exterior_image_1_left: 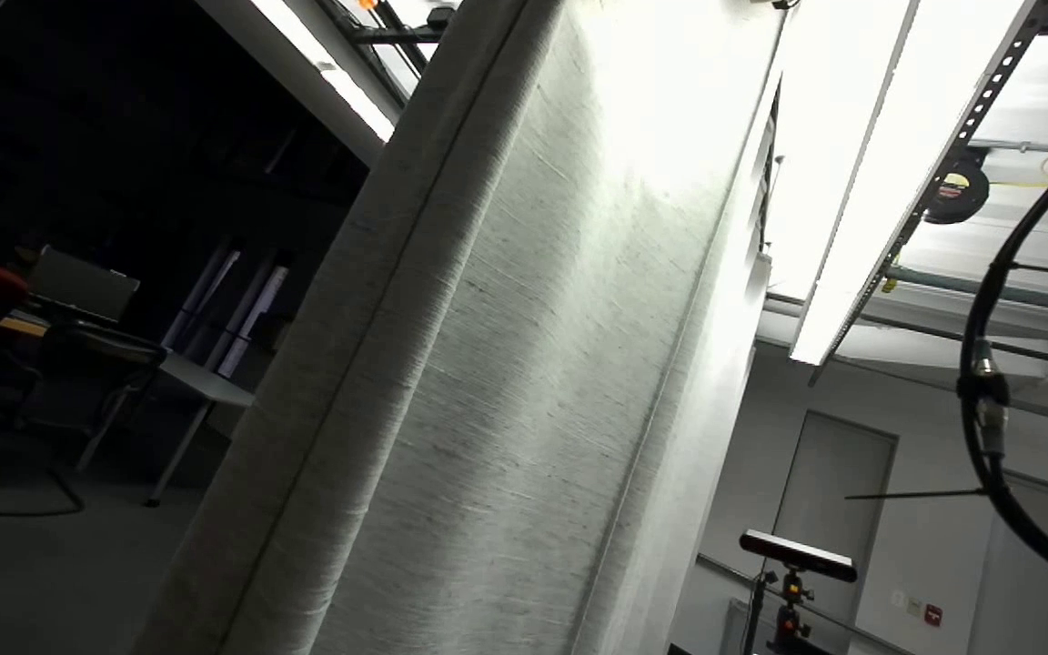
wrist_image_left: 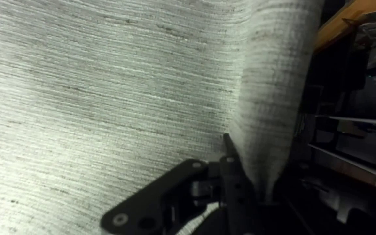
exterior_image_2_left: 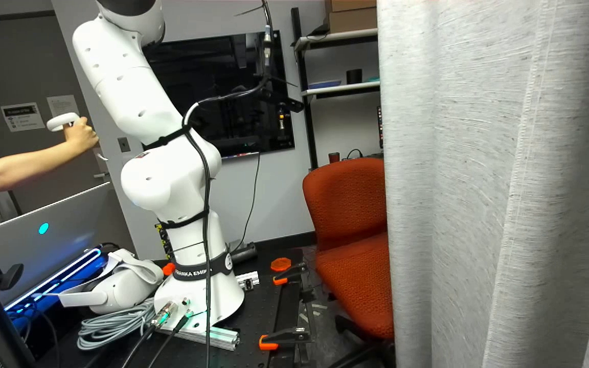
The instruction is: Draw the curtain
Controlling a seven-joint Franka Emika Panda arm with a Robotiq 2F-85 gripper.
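Note:
The curtain is a tall pale grey-white drape with long vertical folds, running from top to bottom in an exterior view. It also fills the right side in an exterior view. In the wrist view the curtain covers the left and middle, and its edge fold narrows down between the fingers. My gripper is dark and looks shut on this bunched edge. The left finger shows clearly against the cloth; the right one is mostly lost in shadow. The gripper is out of view in both exterior views.
The white arm stands on a black table and leaves the frame at the top. An orange chair is beside the curtain. A shelf, a laptop, a headset and a person's hand also show.

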